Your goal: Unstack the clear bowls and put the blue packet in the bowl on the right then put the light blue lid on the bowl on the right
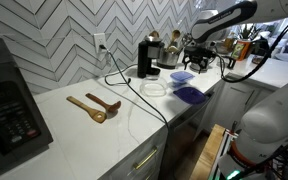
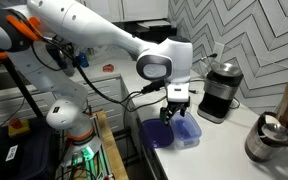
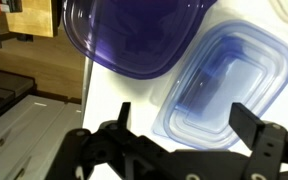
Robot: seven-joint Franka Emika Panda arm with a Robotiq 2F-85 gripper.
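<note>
An exterior view shows the clear bowls [image 1: 156, 88], one faint see-through shape, and two wooden spoons [image 1: 88, 108], while the wrist view shows the gripper [image 3: 184, 125] spread wide and holding nothing, with one light blue lid [image 3: 219, 85] at 12 o'clock from its jaws and one dark purple lid [image 3: 124, 35] at 11.

**Tally from my console**

I count one light blue lid [image 3: 220, 86] and one flat purple lid [image 3: 124, 35]. I see two wooden spoons [image 1: 88, 108], one coffee maker [image 2: 219, 90] and one steel utensil holder. The clear bowls [image 1: 156, 88] blur into one shape, so I can't count them.
</note>
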